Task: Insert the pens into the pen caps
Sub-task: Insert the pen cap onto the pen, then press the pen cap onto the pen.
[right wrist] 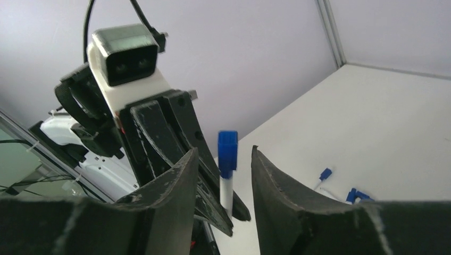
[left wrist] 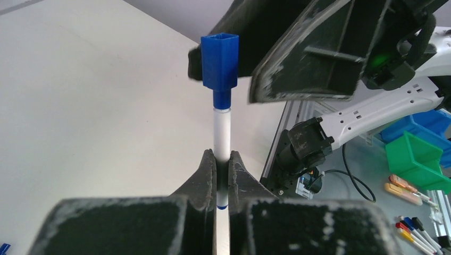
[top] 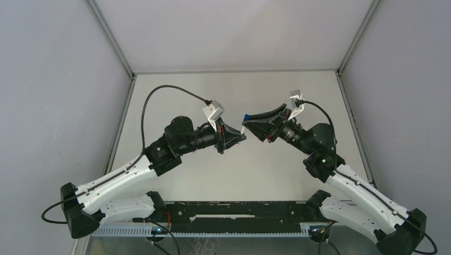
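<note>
Over the middle of the table (top: 234, 90) both arms are held clear of the surface with their claws set tip to tip. In the overhead view the left claw (left wrist: 222, 159) is at 9 o'clock of the right claw (right wrist: 224, 151).

The left claw is pressed together on a white pen (left wrist: 222, 133). The pen is pinched around its lower half and stands upright between the fingers in the left wrist view. A dark blue cap (left wrist: 219, 59) is seated on the 12 o'clock end of the pen. A narrower blue collar is seen between the cap's square body and the white barrel.

The right claw is spread. In its own wrist view the capped end is seen in the gap between the two fingers, with space on both sides, so nothing is gripped by it. In the left wrist view one right finger (left wrist: 303, 53) is seen at 3 o'clock of the cap and the other behind the cap at 9 o'clock. Whether the cap is touched by that second finger cannot be told.

On the table, at 4 o'clock in the right wrist view, a loose pen (right wrist: 323, 176) with a blue end and some loose caps (right wrist: 355, 195) are lying near each other. Beyond the table edge, at 4 o'clock in the left wrist view, a green bin (left wrist: 415, 159) and a blue bin (left wrist: 425, 125) are seen, with markers (left wrist: 417, 234) lying below them.
</note>
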